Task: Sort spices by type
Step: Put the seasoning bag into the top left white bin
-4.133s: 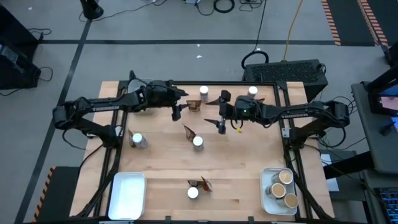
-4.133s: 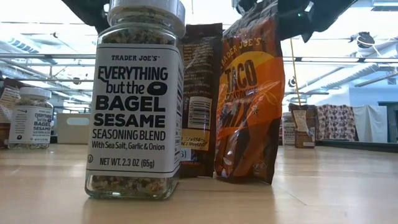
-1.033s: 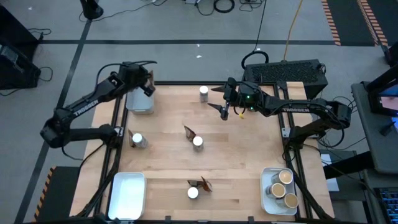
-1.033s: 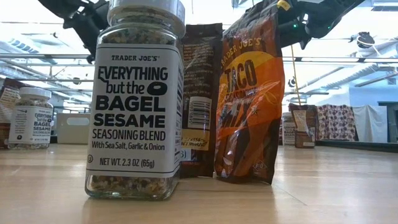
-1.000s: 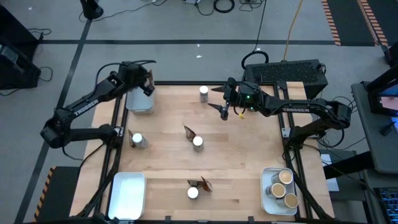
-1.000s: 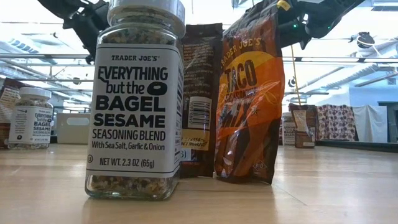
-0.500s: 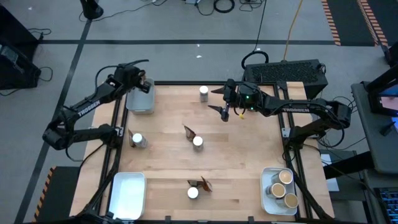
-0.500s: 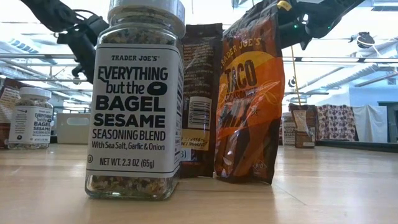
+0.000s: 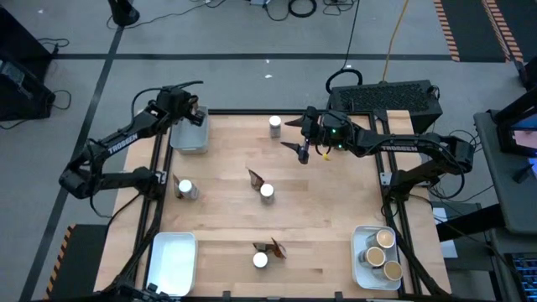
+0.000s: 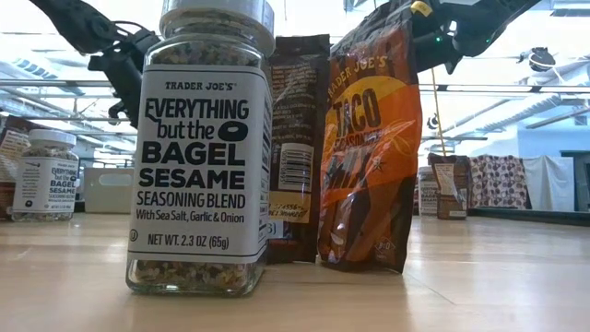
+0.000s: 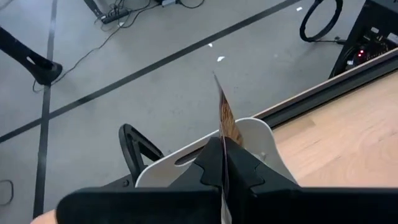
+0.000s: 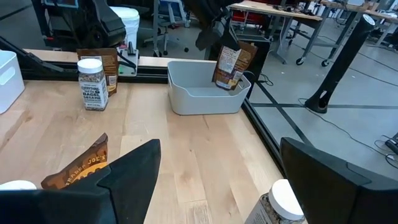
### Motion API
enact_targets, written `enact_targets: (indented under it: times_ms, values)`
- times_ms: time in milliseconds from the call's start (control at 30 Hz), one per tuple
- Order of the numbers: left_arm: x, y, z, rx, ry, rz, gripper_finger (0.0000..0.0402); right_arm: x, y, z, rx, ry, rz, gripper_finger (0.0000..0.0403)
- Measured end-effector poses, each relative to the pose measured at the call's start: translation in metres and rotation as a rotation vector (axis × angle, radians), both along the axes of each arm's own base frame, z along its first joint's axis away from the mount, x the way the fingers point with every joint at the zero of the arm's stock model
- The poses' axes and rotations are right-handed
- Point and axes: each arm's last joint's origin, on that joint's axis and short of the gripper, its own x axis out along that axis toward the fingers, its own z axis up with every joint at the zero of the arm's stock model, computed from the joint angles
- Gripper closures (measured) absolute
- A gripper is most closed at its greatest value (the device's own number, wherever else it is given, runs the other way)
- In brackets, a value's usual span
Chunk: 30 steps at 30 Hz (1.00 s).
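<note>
— Wooden surface (image 9: 319, 210) is what I'm looking down on: what's changed over the last second?

— My left gripper (image 9: 191, 115) has carried its sachet (image 12: 227, 67) out to the grey tray (image 9: 190, 138) at the upper left of the overhead frame. It has edged a little further toward that corner and now hangs over the tray's far end. My right wrist view shows the packet's lower edge down inside the tray, tilted against the wall.

— So that one's nearly sorted?

— I'd judge so; it only needs letting go. The fingers (image 11: 239, 167) are pressed together, pinching the sachet's top edge.

— How does the packet look?

— Dark brown, thin, crinkly, with a pale label panel. It's seen edge-on between my fingers.

— And the rest?

— My right gripper (image 9: 304, 139) waits with fingers spread above the upper middle of the surface, beside a white-lidded jar (image 9: 275, 126). More jars and sachets sit in the centre, and tan-lidded jars (image 9: 379, 249) fill the lower-right tray (image 9: 357, 256).
</note>
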Motion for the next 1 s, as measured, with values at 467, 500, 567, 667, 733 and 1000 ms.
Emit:
enact_targets:
  times_ms: [467,500,567,667,733,1000]
  values:
    - [0.010,0.017,-0.028,-0.086,0.055,0.026,0.0398,0.001,0.000,0.003,-0.028,-0.024,0.004,0.0090]
    - [0.010,0.018,-0.029,-0.086,0.065,0.033,0.0398,0.001,0.000,0.003,-0.028,-0.023,0.004,0.0090]
    - [0.010,0.018,-0.030,-0.085,0.075,0.034,0.0398,0.001,0.000,0.003,-0.028,-0.023,0.004,0.0090]
    - [0.010,0.019,-0.031,-0.083,0.099,0.017,0.0398,0.000,0.000,0.002,-0.026,-0.017,0.004,0.0090]
    - [0.010,0.019,-0.032,-0.082,0.117,0.002,0.0398,0.000,0.000,0.002,-0.025,-0.014,0.004,0.0090]
    - [0.009,0.016,-0.034,-0.101,0.234,-0.081,0.0398,0.000,0.000,0.002,-0.025,-0.013,0.004,0.0090]
